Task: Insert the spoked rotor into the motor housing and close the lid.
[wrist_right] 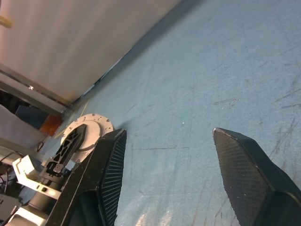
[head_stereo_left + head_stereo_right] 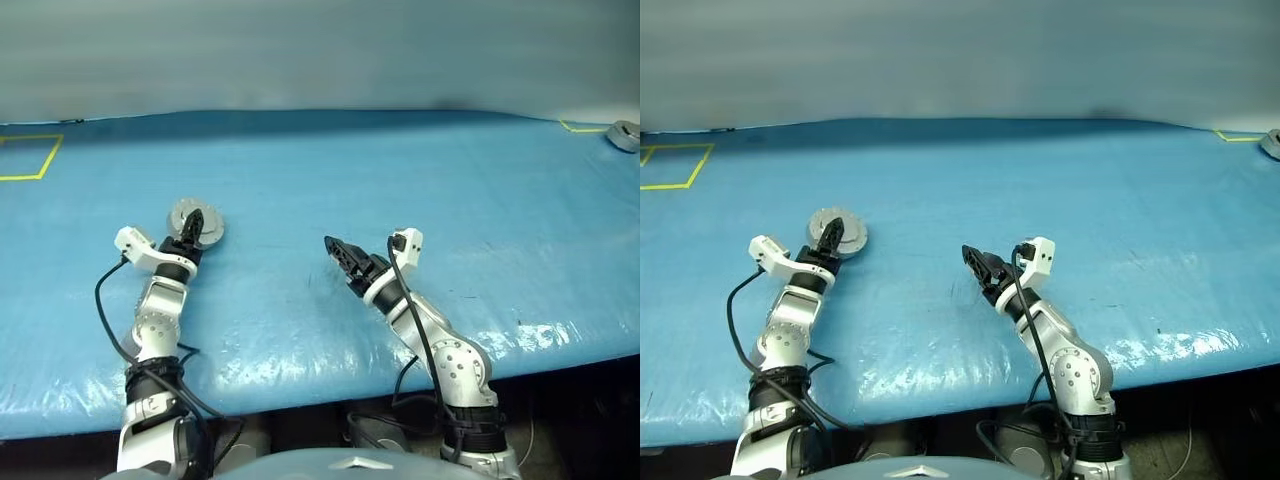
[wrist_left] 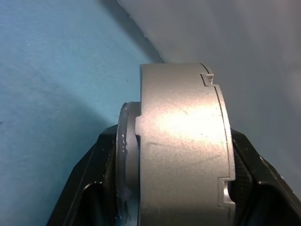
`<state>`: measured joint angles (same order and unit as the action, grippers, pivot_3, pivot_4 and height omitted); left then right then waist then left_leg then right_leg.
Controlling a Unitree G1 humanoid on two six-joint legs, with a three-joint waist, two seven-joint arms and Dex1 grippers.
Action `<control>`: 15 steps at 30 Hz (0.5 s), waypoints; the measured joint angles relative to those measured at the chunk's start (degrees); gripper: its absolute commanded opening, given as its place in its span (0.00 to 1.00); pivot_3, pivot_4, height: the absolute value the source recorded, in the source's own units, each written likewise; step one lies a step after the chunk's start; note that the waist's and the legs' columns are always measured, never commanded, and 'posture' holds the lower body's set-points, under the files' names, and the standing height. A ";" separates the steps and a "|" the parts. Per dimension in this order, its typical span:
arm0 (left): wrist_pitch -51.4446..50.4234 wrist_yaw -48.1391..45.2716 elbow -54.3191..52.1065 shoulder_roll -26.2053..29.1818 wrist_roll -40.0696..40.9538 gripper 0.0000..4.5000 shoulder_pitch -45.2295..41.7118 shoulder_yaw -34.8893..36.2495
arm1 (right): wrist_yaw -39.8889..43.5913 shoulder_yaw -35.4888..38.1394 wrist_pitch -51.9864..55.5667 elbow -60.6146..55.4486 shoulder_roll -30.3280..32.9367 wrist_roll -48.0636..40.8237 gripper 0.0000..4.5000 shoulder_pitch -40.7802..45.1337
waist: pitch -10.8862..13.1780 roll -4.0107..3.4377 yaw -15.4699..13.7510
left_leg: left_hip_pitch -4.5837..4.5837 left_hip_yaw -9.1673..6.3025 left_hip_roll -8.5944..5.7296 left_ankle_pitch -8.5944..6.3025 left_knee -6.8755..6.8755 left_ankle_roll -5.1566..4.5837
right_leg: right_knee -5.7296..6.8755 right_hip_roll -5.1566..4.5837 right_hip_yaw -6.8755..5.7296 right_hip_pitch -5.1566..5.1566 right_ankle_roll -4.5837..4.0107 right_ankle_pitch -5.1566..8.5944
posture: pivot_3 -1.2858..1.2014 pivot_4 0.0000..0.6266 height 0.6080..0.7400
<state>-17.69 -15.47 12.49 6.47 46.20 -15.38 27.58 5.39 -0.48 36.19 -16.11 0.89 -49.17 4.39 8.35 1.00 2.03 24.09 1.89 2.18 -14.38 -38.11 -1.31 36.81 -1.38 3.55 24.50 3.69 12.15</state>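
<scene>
While clamped between the two black fingers of the left gripper (image 2: 193,224), round grey metal assembly (image 2: 196,222) held at a tilt above the blue plastic-covered table (image 2: 1060,190), at roughly ten o'clock in the head views. From the left wrist view: stepped grey cylinder (image 3: 181,146), notched along one rim, a narrower grey flange on the other side, one finger pad (image 3: 244,169) pressed against each flat face. Whether this is the lid alone or lid seated on the motor housing: cannot tell; no copper windings or spoked rotor visible. Assembly apparently clear of the table surface, though contact at its lower edge not confirmed.

Right gripper (image 2: 338,250) near six o'clock of table centre, well apart from the left, pointing toward ten o'clock. Jaws spread apart, nothing between the textured black pads (image 1: 110,169), bare scuffed blue sheet visible in the gap. Left gripper and its pale round disc (image 1: 89,132) visible past the right gripper in the right wrist view.

Small grey object (image 2: 624,135) at the far two o'clock corner of the table, identity not discernible. Yellow tape outline (image 2: 30,157) at the far ten o'clock corner.
</scene>
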 measured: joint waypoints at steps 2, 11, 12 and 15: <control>-0.62 0.54 -2.03 0.29 0.09 0.53 1.33 0.29 | 0.29 -0.04 0.01 0.05 -0.37 0.60 0.69 0.09 | 0.00 0.03 -0.06 | -0.01 -0.01 0.00 0.01 -0.03 0.02 | 0.02 0.00 -0.01 -0.02 0.00 0.00 | 0.52 0.24 1.00; -0.73 2.98 -4.28 0.42 -0.77 0.53 2.63 1.12 | 1.45 -0.31 0.59 1.01 -1.41 2.38 0.69 1.05 | 0.00 0.10 -0.14 | -0.06 0.01 -0.01 0.04 -0.06 0.05 | 0.03 0.00 -0.03 -0.08 0.03 -0.03 | 0.52 0.24 1.00; -0.68 3.21 -4.25 0.41 -1.41 0.69 2.63 0.98 | 1.55 -0.37 0.61 1.34 -1.43 2.62 0.69 1.09 | 0.00 0.11 -0.15 | -0.06 0.02 -0.01 0.04 -0.05 0.05 | 0.02 0.00 -0.03 -0.08 0.03 -0.03 | 0.52 0.24 1.00; 0.29 4.10 -3.83 0.43 -3.97 0.89 2.25 0.02 | 1.71 -0.40 0.67 1.90 -1.59 3.53 0.69 1.09 | -0.01 0.11 -0.15 | -0.07 0.07 -0.01 0.04 -0.06 0.05 | 0.03 0.00 -0.03 -0.09 0.03 -0.04 | 0.52 0.24 1.00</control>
<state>-17.40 -11.36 8.65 6.90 42.23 -13.13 27.60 7.10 -0.88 36.86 -14.21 -0.69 -45.64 5.48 8.34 1.11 1.88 24.02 1.97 2.17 -14.34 -38.17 -1.25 36.84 -1.39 3.52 24.41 3.72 12.12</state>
